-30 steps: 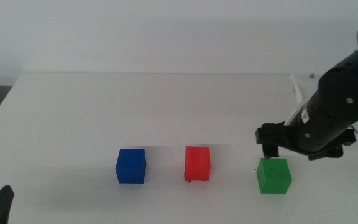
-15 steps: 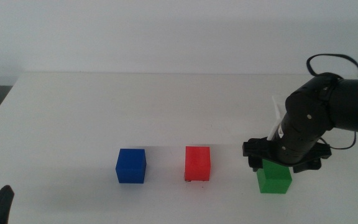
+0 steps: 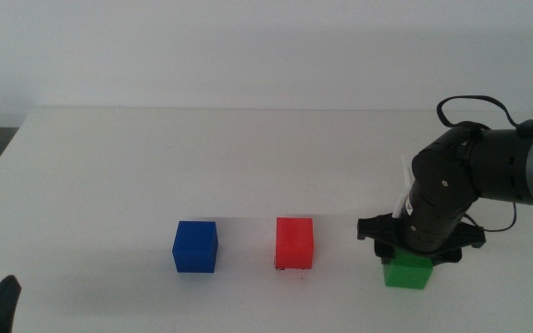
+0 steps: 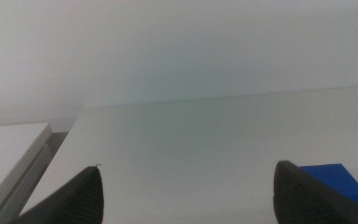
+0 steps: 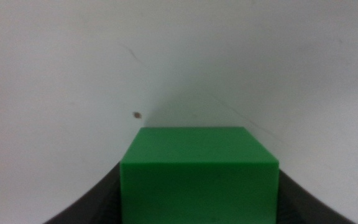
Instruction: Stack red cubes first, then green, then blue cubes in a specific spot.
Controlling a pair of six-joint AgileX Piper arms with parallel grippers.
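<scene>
Dark right claw (image 3: 413,256) down over small bright-green matte cube (image 3: 408,271), jaws straddling both its sides on white table (image 3: 155,166).
Small bright-red cube (image 3: 294,243) near, toward table middle; deep-blue cube (image 3: 195,246) left of it. Left claw (image 4: 188,205) above near-left edge, jaws spread wide.

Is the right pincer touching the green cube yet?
Yes. In the right wrist view the green cube sits between the right pincer jaws, filling the span, in contact with both. The middle view hides it.
</scene>
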